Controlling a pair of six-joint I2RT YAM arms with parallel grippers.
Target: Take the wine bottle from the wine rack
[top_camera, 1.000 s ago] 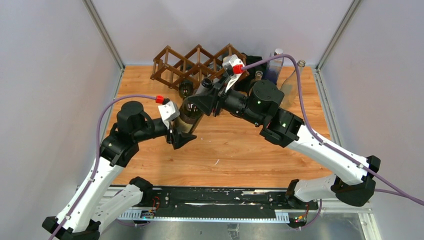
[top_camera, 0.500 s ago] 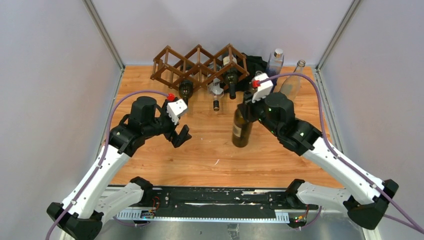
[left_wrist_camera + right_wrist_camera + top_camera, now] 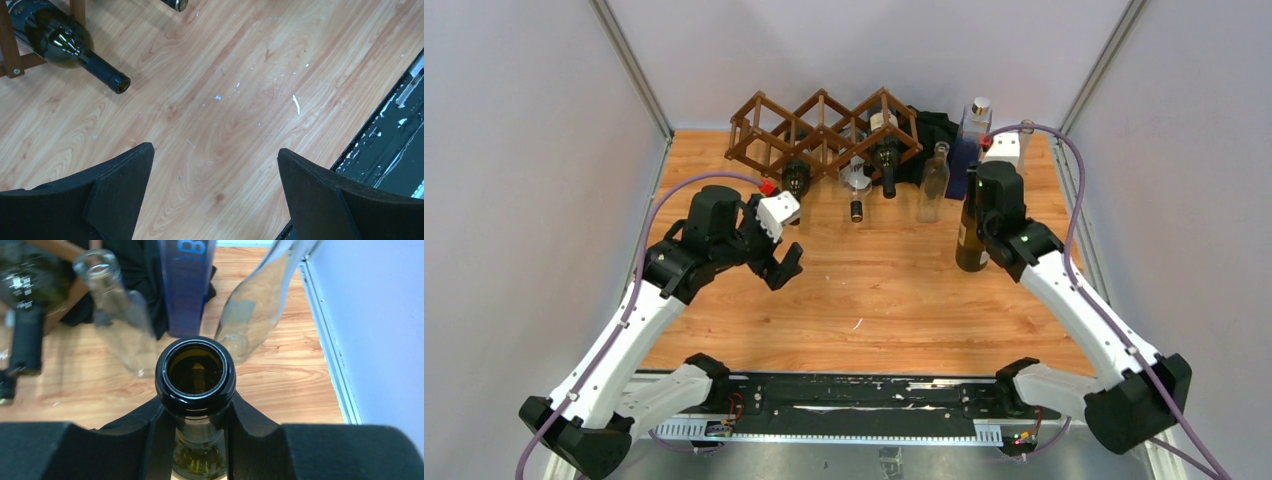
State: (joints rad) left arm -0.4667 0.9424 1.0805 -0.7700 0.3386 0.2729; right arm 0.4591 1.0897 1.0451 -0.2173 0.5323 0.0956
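My right gripper [image 3: 980, 205] is shut on the neck of a dark green wine bottle [image 3: 970, 243], held upright at the table's right side; its open mouth [image 3: 195, 369] fills the right wrist view between my fingers. The dark brown lattice wine rack [image 3: 824, 125] stands at the back with three bottles in it, one a dark bottle [image 3: 795, 178] that also shows in the left wrist view [image 3: 65, 47]. My left gripper [image 3: 786, 266] is open and empty above the bare wood, left of centre [image 3: 215, 165].
A clear glass bottle [image 3: 933, 182], a blue bottle [image 3: 969, 135] and another clear bottle [image 3: 260, 300] stand at the back right by a black cloth [image 3: 936, 128]. The right wall rail [image 3: 1074, 200] is close to the held bottle. A black rail [image 3: 854, 400] runs along the near edge.
My right gripper carried the wine bottle from the table's middle to the right and stood it upright. My left gripper let go of it, moved down a little and now holds still.
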